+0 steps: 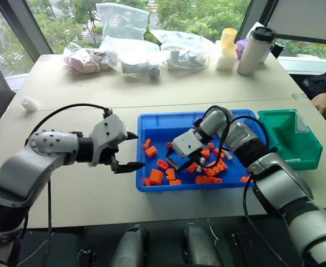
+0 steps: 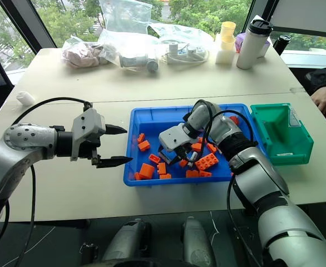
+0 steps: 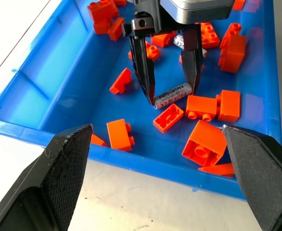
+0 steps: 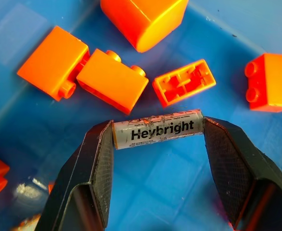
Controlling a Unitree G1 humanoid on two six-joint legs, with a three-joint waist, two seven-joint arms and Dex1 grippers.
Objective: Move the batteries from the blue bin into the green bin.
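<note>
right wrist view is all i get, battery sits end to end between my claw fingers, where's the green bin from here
observer: from the battery, the green bin stands to your right, beside the blue bin's right end
operator: left claw in my way
observer: no, the left claw hangs open outside the blue bin's left rim
operator: anyone near the green bin
observer: a person's hand rests at the table edge just beyond it

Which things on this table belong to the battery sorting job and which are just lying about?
Part of the job:
- battery, gripped end to end by the right end effector
- blue bin
- green bin

Just lying about:
- orange bricks in the blue bin
- plastic bags
- white tumbler
- yellow cup
</note>
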